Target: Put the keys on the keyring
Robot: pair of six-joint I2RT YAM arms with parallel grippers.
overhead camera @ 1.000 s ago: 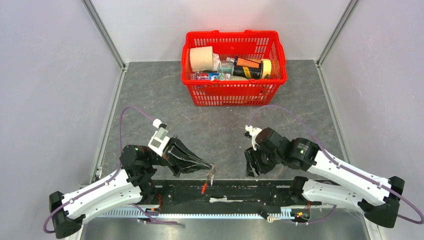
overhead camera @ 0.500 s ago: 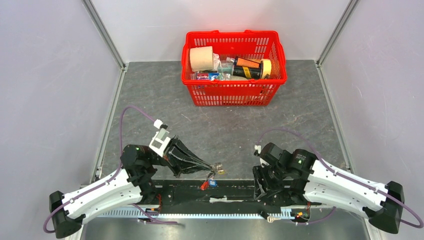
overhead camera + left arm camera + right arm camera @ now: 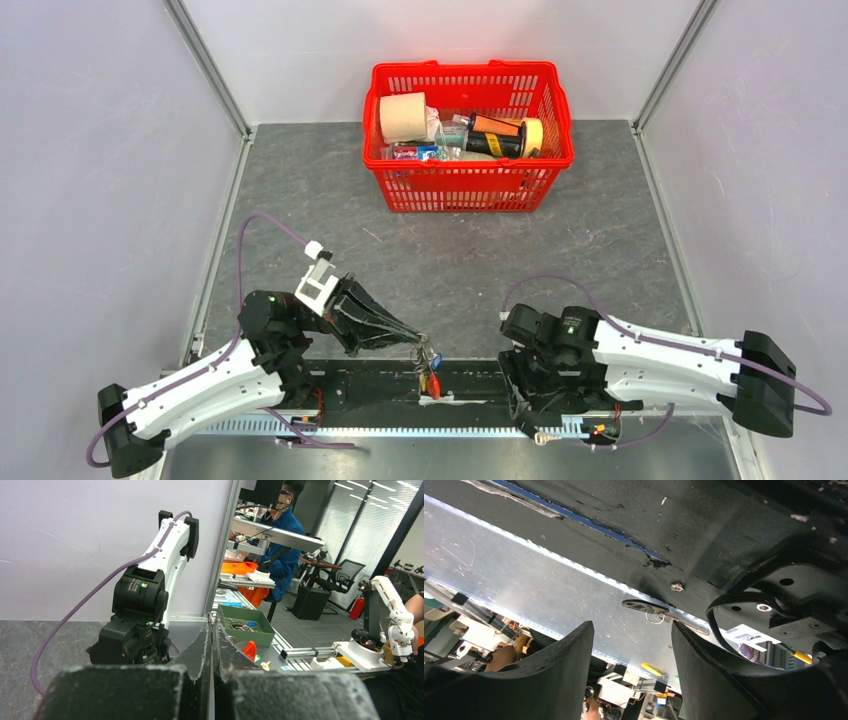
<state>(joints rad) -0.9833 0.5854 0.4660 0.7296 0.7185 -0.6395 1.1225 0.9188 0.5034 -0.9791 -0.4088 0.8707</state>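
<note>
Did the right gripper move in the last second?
Yes. In the top view the right gripper has pulled back off the grey tabletop toward the near edge, farther from the red basket. It now hangs over the metal rail, fingers apart.

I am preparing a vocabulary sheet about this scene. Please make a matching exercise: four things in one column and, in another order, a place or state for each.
Things
A. left gripper
B. right gripper
C. basket
D. key

Places or states
1. open
2. at the far side of the table
3. shut on the keyring
4. lying on the metal rail

Pairs: A-3, B-1, C-2, D-4
</note>
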